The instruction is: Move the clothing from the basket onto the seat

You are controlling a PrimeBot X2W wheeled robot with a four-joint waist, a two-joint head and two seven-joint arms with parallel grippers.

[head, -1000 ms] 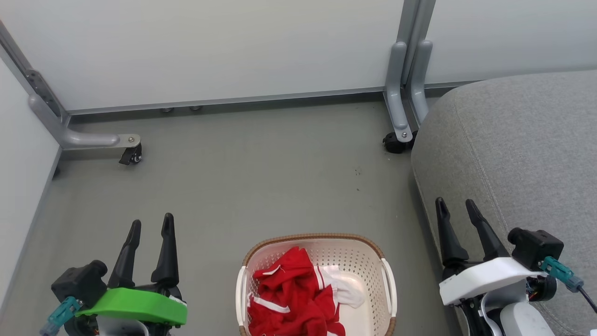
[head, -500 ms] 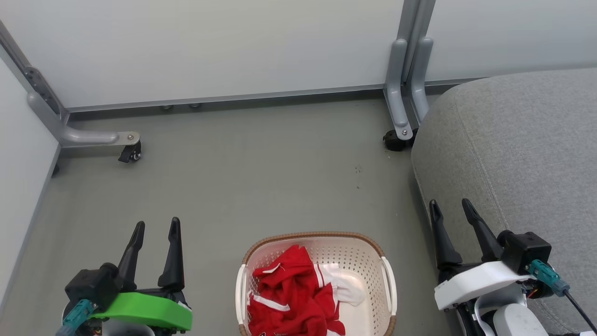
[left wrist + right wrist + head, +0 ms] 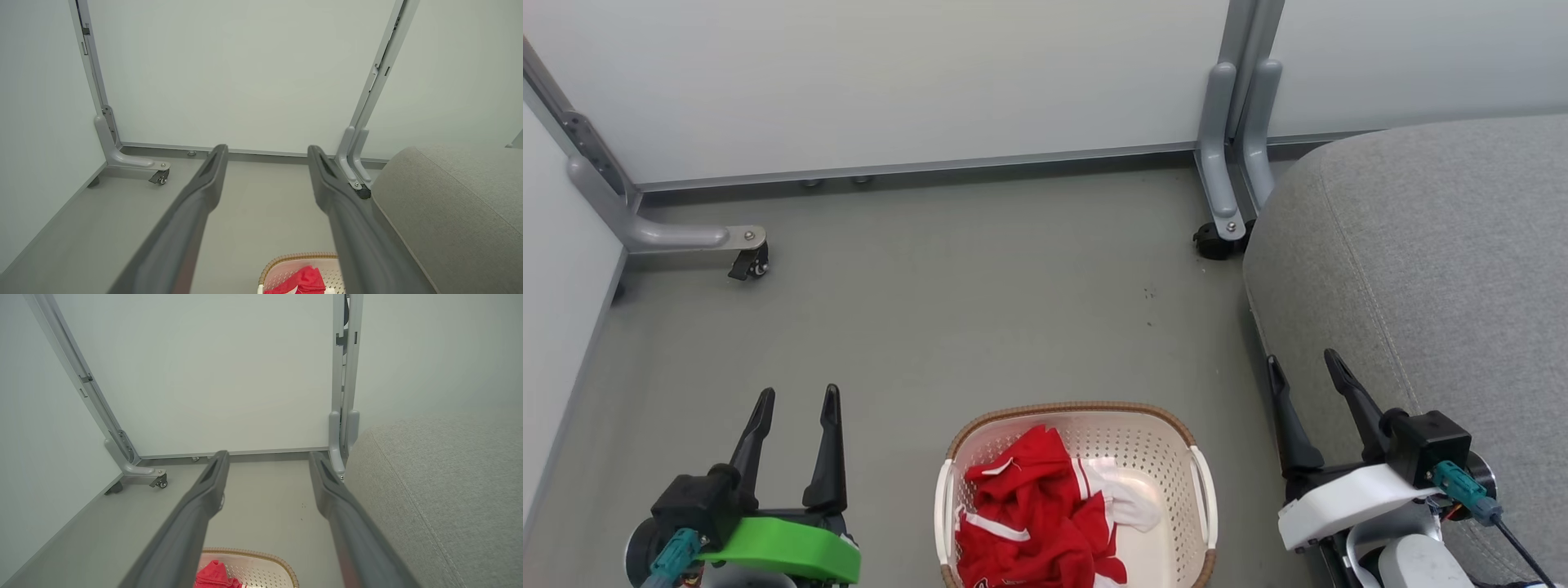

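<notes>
At 6 o'clock in the head view, the basket (image 3: 1078, 412) stands on the floor (image 3: 980, 310). The clothing (image 3: 1029, 523) is heaped inside it, mostly toward its 9 o'clock wall. At 7 o'clock the left hand (image 3: 796, 394) hovers over the floor beside the basket, released, with its fingers spread and empty. At 5 o'clock the right hand (image 3: 1300, 359) is likewise released and empty, its fingers at the edge of the seat (image 3: 1445, 269). That grey cushion spreads from 2 to 4 o'clock, near the basket. Farther off, at 12 o'clock, white panels (image 3: 890, 82) rise on grey caster feet (image 3: 686, 238).
</notes>
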